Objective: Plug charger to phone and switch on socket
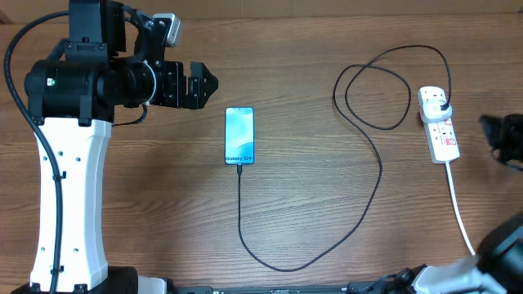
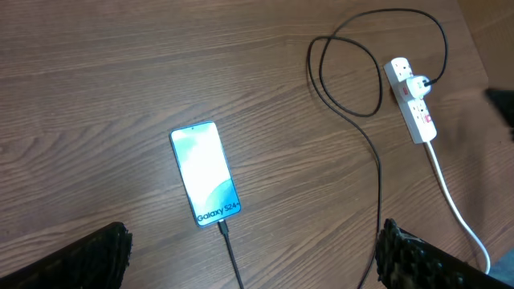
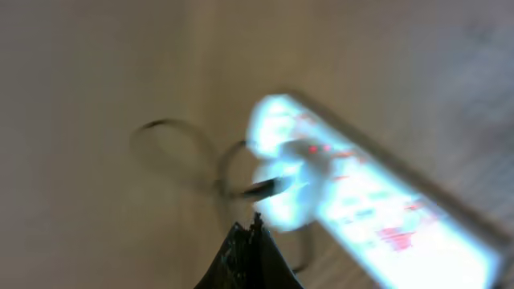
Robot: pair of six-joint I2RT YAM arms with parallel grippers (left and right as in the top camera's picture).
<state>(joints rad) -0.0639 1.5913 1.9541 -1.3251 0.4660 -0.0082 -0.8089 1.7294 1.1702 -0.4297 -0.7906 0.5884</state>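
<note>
Overhead, phone (image 1: 239,135): lies flat at the middle of the tabletop (image 1: 147,212), screen lit, long axis running up and down the frame.
Overhead, charger (image 1: 380,175): its plug tip sits in the phone's lower end. The thin black cable drops toward the bottom edge, sweeps up the right half, makes a loop at upper right and ends at the socket's middle outlet.
Overhead, socket (image 1: 443,135): white strip at the right side, its thick white cord trailing to the lower right.
Overhead, left hand (image 1: 208,85): upper left of the phone, apart from it, fingers spread wide, empty.
Overhead, right hand (image 1: 502,137): dark shape at the right edge, near the socket, not touching it.
Left wrist, phone (image 2: 206,172): left of centre, "Galaxy" text at its lower end, cable plugged in there.
Left wrist, socket (image 2: 414,108): upper right, the charger (image 2: 377,185) looping beside it.
Left wrist, fingers (image 2: 96,257): in the two bottom corners, far apart.
Right wrist, socket (image 3: 377,209): blurred, bright, filling the right half, with red marks too smeared to read.
Right wrist, right hand (image 3: 249,241): fingertips pressed together at bottom centre, holding nothing.
</note>
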